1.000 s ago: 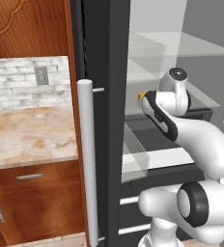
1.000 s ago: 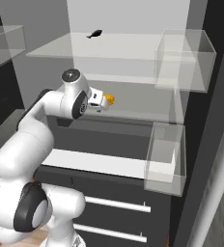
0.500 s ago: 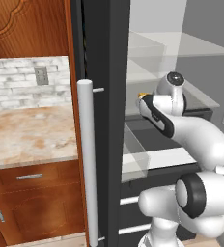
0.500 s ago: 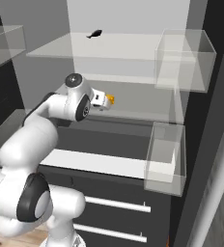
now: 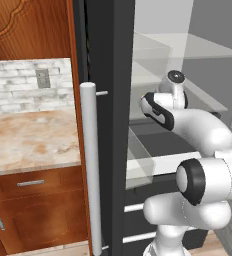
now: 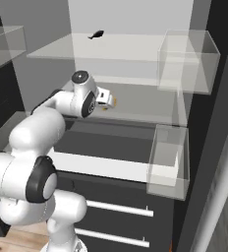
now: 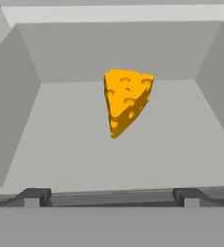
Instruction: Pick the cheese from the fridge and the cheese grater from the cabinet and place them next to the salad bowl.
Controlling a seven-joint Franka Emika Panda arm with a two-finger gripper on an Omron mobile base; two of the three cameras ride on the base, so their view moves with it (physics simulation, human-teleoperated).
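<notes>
The cheese (image 7: 127, 99), a yellow-orange wedge with holes, stands on a pale shelf inside the fridge (image 5: 110, 60), straight ahead of my gripper (image 7: 111, 197). The gripper is open, its two dark fingertips (image 7: 34, 195) wide apart and short of the wedge, with nothing between them. From the right base view, the gripper (image 6: 109, 100) reaches over the middle shelf, and a sliver of the cheese (image 6: 114, 102) shows just beyond it. The reddish-brown cabinet (image 5: 28, 25) hangs at the upper left. The cheese grater and the salad bowl are out of view.
The open fridge door's silver bar handle (image 5: 91, 165) stands left of the arm. Clear door bins (image 6: 169, 162) hang at the right. A small black object (image 6: 95, 35) lies on the upper shelf. A marbled counter (image 5: 28, 140) with drawers below sits left.
The arm has stretched deeper into the fridge, bringing the hand closer to the cheese. The jaws have stayed wide apart.
</notes>
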